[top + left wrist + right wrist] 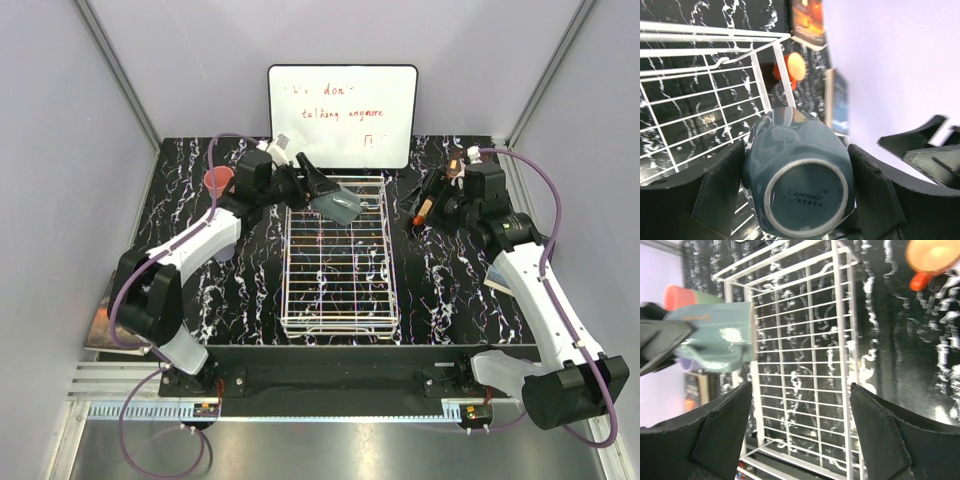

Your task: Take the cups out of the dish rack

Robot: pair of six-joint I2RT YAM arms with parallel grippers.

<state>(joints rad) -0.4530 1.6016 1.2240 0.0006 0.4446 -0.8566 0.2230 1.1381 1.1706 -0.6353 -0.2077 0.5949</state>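
My left gripper is shut on the dark grey mug and holds it on its side above the far end of the white wire dish rack. In the left wrist view the mug's base faces the camera between the fingers. I see no cup standing in the rack. The pink cup stands on the table left of the rack. The orange-red cup lies right of the rack beside my open, empty right gripper. The pale green cup is partly in view beside the pink cup.
A whiteboard with red writing leans on the back wall. The table is black marble-patterned. A booklet lies near the right wall. Grey walls close in on both sides.
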